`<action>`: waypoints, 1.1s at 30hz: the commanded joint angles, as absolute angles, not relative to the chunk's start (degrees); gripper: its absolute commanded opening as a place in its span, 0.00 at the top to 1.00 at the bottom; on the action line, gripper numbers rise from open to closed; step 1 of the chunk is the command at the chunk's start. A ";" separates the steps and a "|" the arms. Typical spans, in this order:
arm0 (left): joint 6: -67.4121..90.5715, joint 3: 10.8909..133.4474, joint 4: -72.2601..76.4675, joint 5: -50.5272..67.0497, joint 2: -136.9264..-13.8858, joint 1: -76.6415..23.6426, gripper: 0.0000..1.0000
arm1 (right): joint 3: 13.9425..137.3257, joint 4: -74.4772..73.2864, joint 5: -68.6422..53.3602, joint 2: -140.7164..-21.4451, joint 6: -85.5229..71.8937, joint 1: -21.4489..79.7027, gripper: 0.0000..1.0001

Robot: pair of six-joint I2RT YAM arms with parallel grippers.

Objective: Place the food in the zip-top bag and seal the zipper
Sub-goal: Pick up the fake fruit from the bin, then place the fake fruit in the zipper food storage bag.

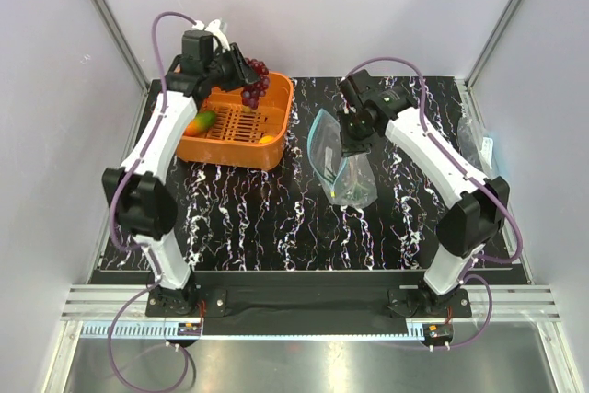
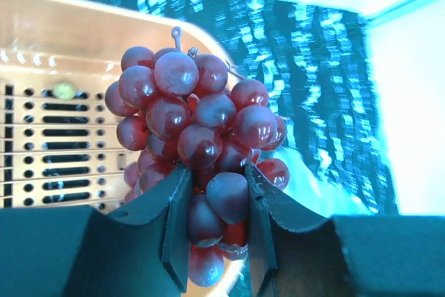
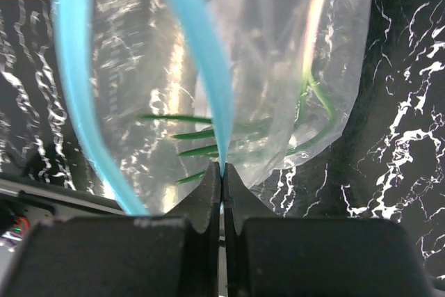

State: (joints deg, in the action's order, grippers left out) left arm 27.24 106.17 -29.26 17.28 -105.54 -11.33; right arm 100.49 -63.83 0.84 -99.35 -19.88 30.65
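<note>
The black marbled table (image 1: pixel 248 218) is being occupied at its far left by the orange basket (image 1: pixel 230 156), which is being taken here as the landmark. The zip-top bag (image 1: pixel 354 181) is being kept just right of the basket, apart from it, with its mouth turned toward the basket's right wall.

Over the basket's far right corner the left gripper (image 2: pixel 215 172) is being held, its fingers clamped on the lower berries of the grapes (image 2: pixel 188 116). The bunch appears to be hanging clear of the basket floor. Right of the basket, the right gripper (image 3: pixel 222 172) is being kept pinched tight on one lip of the zipper (image 3: pixel 208 67), and the mouth is being held agape by it.

Inside the basket the mango (image 1: pixel 201 121) is being left at the left end and the lemon (image 1: pixel 267 139) at the near right corner. The chive bunch (image 3: pixel 208 133) is being seen through the bag's film.

The loading step is judged to be under way, with the grapes being transferred. For the next move, the bunch is being called rightward from the basket, down between the two teal lips, and released only once past them.
</note>
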 commanded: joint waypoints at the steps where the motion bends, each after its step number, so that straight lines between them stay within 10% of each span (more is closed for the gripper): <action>1: 27.94 102.14 -22.86 22.48 -98.36 -11.78 0.75 | 105.29 -65.21 0.53 -99.84 -21.09 30.59 1.00; 33: 57.74 75.59 14.50 21.62 -84.73 -32.52 0.75 | 110.83 -67.15 -14.84 -99.84 -29.70 24.44 1.00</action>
State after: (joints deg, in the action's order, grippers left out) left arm 56.47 76.58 6.26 22.70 -87.81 -31.77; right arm 109.21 -68.47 -9.93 -101.23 -27.40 25.78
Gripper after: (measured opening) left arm 0.314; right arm 0.012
